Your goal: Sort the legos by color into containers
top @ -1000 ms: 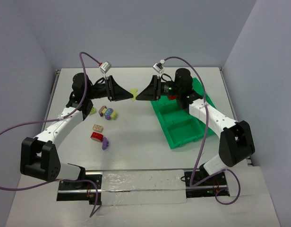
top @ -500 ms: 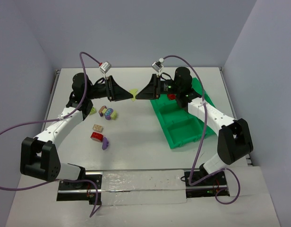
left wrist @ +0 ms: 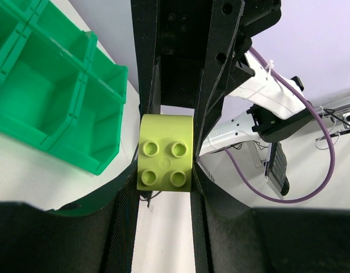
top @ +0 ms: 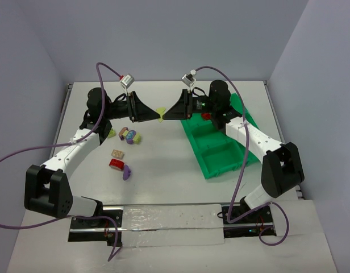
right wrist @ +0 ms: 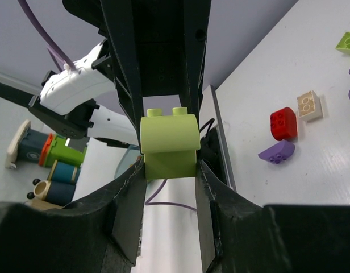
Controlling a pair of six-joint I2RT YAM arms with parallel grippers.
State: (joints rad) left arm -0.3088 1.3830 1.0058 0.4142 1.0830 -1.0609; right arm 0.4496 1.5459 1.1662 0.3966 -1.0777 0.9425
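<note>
A pale yellow-green brick hangs in mid-air above the table's far middle, between both grippers. My left gripper comes from the left and my right gripper from the right, tip to tip. In the left wrist view the brick sits between my left fingertips. In the right wrist view the brick touches both right fingertips. The green tray lies at the right, with a red brick in a far compartment.
Loose bricks lie on the table at the left: a yellow-green one, a mixed cluster, a cream one, a red one and a purple one. Purple cables arch over both arms.
My right gripper has moved a little to the left, onto the brick that my left gripper holds. The left arm and the brick have stayed put.
</note>
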